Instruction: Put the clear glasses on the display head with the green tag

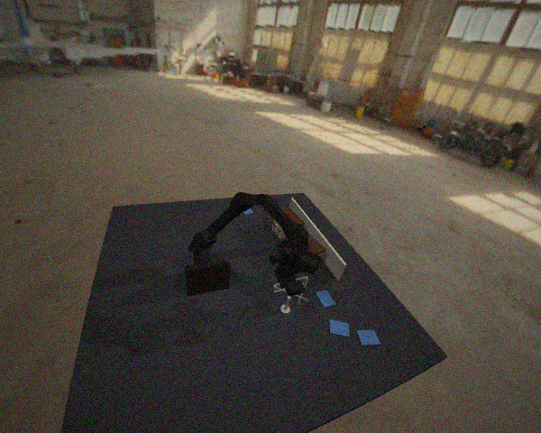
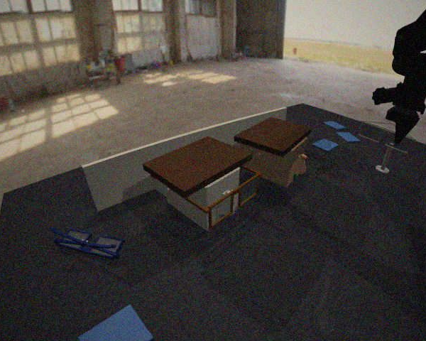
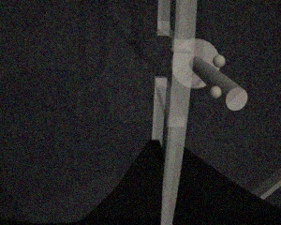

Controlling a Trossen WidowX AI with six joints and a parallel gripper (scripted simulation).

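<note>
Clear glasses (image 1: 303, 280) (image 2: 400, 148) (image 3: 179, 94) are pinched in my gripper (image 1: 287, 290) (image 2: 397, 142) (image 3: 161, 149), up off the mat (image 1: 168, 363) (image 2: 279, 275) near the small white stand (image 1: 285, 308) (image 2: 382, 169) (image 3: 236, 98), away from both heads. Exterior shows blue glasses (image 2: 86, 243) and the tan head (image 2: 273, 170), top doesn't clearly; green tag mostly hidden, wrist catches only part of the clear frame, my arm (image 1: 270, 209) (image 2: 414, 58) arches over, fingers pointing down, upper links cut off in exterior.
</note>
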